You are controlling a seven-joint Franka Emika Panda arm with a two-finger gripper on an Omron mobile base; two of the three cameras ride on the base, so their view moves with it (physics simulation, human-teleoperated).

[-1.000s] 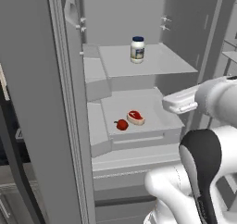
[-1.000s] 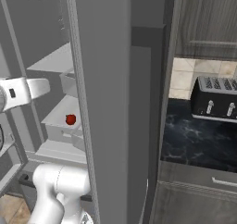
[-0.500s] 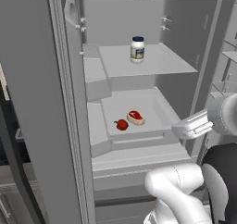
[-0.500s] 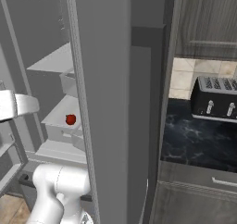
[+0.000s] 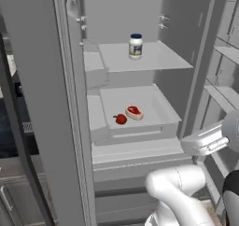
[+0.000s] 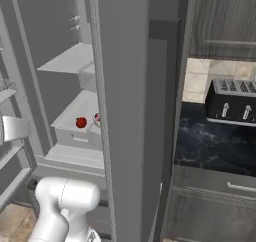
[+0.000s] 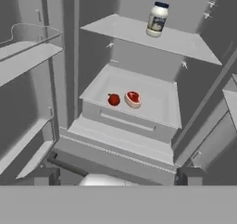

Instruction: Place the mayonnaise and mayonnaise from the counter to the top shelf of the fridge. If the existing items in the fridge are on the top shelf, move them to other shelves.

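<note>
fingers [image 7: 46, 176]: spread wide, holding nothing
slim white navy-lidded mayonnaise jar [image 5: 135, 46]: upright on top pale grey fridge shelf [image 5: 154, 59]
red white-rimmed steak [image 5: 134, 112]: lower shelf, beside round shiny red vegetable [image 5: 121, 119]

White mayonnaise [image 5: 135, 47] (navy lid), red steak [image 5: 134, 112]

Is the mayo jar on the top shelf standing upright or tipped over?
Upright. The jar stands on its base on the top shelf, its dark lid pointing straight up; the hand view shows the same.
</note>
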